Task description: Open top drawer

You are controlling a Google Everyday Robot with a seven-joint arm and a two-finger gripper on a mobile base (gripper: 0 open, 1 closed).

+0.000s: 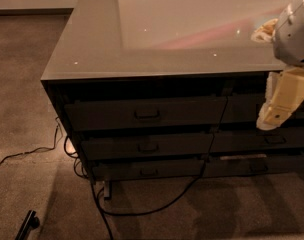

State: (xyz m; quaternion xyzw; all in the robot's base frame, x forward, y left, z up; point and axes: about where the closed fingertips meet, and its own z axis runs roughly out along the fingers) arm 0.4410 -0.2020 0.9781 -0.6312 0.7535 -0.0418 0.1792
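Observation:
The top drawer [144,113] is a wide dark-grey front just under the countertop on the left side of the cabinet, with a small bar handle [147,114] at its centre. Its front sits in line with the fronts around it. My gripper [273,120] is cream-coloured and hangs down from the grey arm [294,31] at the right edge of the view. It is in front of the right-hand column of drawers, well to the right of the top drawer's handle and apart from it.
Two lower drawers [148,147] [148,171] sit below the top one, and more drawers [272,140] to the right. A glossy countertop [157,39] overhangs them. Black cables [142,209] trail on the carpet in front, and a dark object [27,224] lies at bottom left.

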